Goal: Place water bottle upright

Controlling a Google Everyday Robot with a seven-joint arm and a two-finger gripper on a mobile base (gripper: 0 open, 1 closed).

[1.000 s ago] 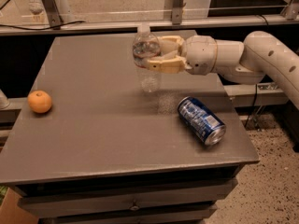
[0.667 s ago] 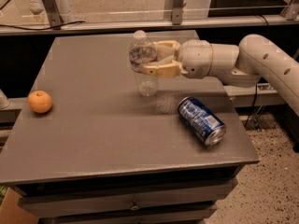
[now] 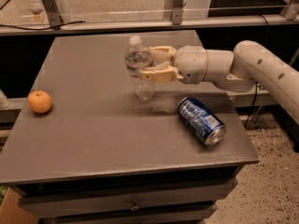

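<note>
The gripper [image 3: 146, 63] reached in from the right over the far middle of the table [image 3: 93, 143], its two tan fingers [image 3: 156, 74] starting to open around the upper body of the water bottle, one finger on the near side and one on the far side; the bottle stood nearly upright, white cap on top and leaning a little to the left, its clear ribbed base down at the tabletop, though whether it actually touched the surface could not be told; compared with a second ago the bottle and the gripper had come lower and slightly toward the near side, so that the base, which had hung above the table, now sat at or just over it; the white arm [image 3: 261, 69] stretched away to the right edge, a little lower than before; the blue soda can [image 3: 202, 121] lay on its side near the bottle's right, unmoved; the orange [image 3: 39, 101] rested at the left edge of the table, well apart, also where it had been.
</note>
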